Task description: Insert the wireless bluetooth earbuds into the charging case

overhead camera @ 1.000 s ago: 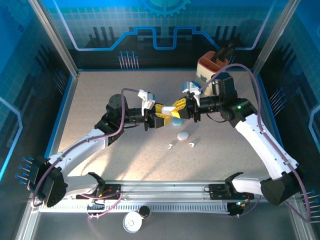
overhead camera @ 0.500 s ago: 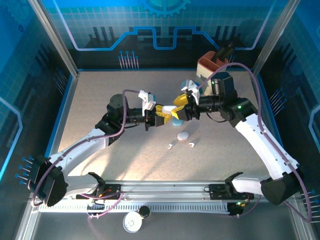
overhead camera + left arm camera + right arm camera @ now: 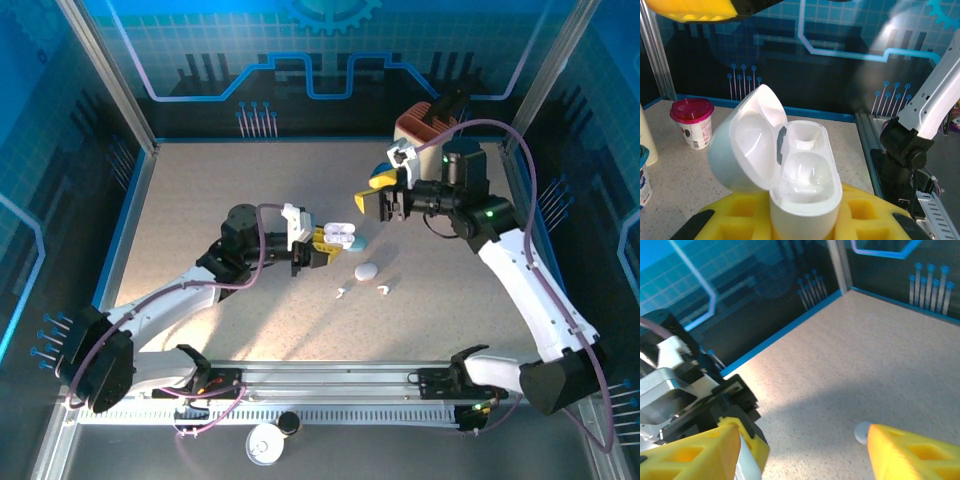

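Observation:
My left gripper (image 3: 328,241) is shut on a white charging case (image 3: 341,233), held well above the table's middle. In the left wrist view the case (image 3: 802,180) stands between the yellow fingers (image 3: 862,215) with its lid (image 3: 747,142) flipped open to the left; both sockets are empty. Two white earbuds (image 3: 341,292) (image 3: 382,288) lie on the table in front of it. My right gripper (image 3: 372,192) hangs open and empty, up and to the right of the case. Its yellow fingers (image 3: 687,452) are spread wide.
A closed white pebble case (image 3: 367,271) (image 3: 861,432) lies beside the earbuds. A brown-and-white container (image 3: 420,126) stands at the back right. A pink-lidded cup (image 3: 691,122) stands near the back wall. The right arm (image 3: 920,125) rises at the right.
My right gripper has drawn back up and to the right, away from the left gripper. The case lid now stands open. The left gripper has shifted slightly with the case.

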`<state>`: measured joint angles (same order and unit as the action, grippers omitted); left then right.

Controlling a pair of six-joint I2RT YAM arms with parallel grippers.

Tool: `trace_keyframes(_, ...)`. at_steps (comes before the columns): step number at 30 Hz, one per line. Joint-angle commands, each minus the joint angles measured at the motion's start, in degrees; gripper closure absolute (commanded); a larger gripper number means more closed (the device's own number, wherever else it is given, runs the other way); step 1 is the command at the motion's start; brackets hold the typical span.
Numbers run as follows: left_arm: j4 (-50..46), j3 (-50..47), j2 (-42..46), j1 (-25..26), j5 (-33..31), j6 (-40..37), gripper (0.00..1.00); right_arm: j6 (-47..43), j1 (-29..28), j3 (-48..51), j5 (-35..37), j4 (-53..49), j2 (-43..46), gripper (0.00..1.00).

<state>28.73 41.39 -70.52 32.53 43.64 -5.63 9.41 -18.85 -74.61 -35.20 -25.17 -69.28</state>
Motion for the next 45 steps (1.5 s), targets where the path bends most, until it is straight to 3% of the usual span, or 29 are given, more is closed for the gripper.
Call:
trace_keyframes(1,4.74,-1.61,0.97,0.11,-0.76,-1.55,0.85,7.28,1.60,2.85,7.82,-2.98,3.12,0.32)
trace_keyframes(3,6.86,-2.65,0.44,0.02,-0.77,-0.53,0.85,8.26,1.84,5.20,10.77,-6.23,4.15,0.32)
trace_keyframes(10,11.83,-4.07,-1.55,-0.44,-0.10,2.38,0.85,13.32,1.70,15.33,9.23,-6.49,5.77,0.31)
trace_keyframes(16,12.71,-6.17,-0.61,-2.54,-0.62,2.82,0.85,18.02,1.67,19.36,17.48,-13.16,0.07,0.31)
trace_keyframes(20,11.58,-6.56,-0.11,-3.15,-0.75,2.57,0.85,19.09,1.81,21.25,20.12,-15.15,-5.07,0.36)
trace_keyframes(27,11.70,-6.32,-0.98,-3.30,-0.53,2.60,0.85,19.90,1.37,23.22,17.39,-12.86,-13.82,0.47)
trace_keyframes(45,12.71,-6.77,-1.56,-3.29,-0.57,3.34,0.85,22.41,1.11,27.60,20.05,-8.58,-24.21,0.72)
